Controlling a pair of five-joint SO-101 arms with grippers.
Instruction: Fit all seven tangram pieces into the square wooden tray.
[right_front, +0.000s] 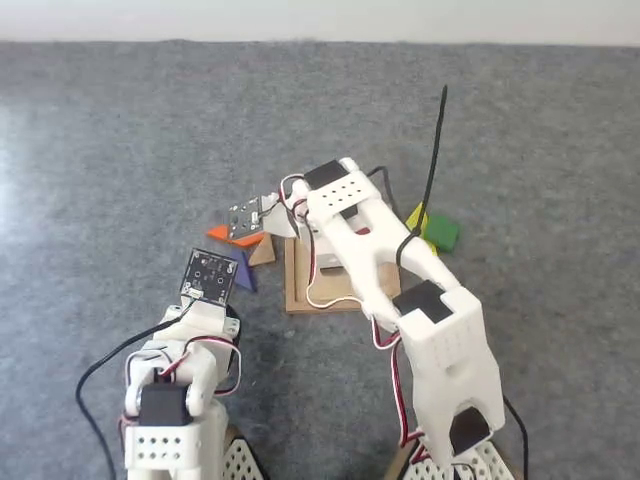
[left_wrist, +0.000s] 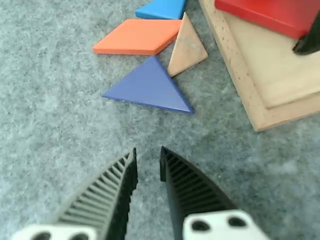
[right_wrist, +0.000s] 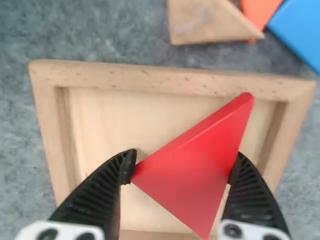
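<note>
There are seven tangram pieces and one square wooden tray (right_front: 299, 296), all on a grey felt-like table cover (right_front: 120, 150).

Four pieces lie in a loose cluster just left of the tray:
- an orange parallelogram (left_wrist: 135, 36)
- a blue piece (left_wrist: 162, 7) touching its far edge
- a small bare-wood triangle (left_wrist: 186, 47) with one corner against the orange one
- an indigo triangle (left_wrist: 150, 87) nearest the left arm, its tip close to the wood triangle

Two more pieces, a yellow one (right_front: 417, 216) and a green one (right_front: 443, 235), sit together just right of the tray, partly behind the right arm.

The seventh piece, a red triangle (right_wrist: 200, 150), is clamped between the right gripper (right_wrist: 185, 162) fingers over the tray's recess. It is tilted, with one point reaching toward an inner corner. Whether it rests on the tray floor cannot be told. The rest of the recess shows bare wood on the side away from that corner.

The wood triangle lies close to the tray's left rim, with a narrow strip of cover between them. Wide open cover stretches left, far and right of the group.

The right arm stretches from the near right edge, folded forward and angled down over the tray. The left arm stands at the near left, its wrist tipped down. The left gripper (left_wrist: 148, 157) holds nothing, its toothed fingers a slim gap apart above bare cover just near of the indigo triangle.
</note>
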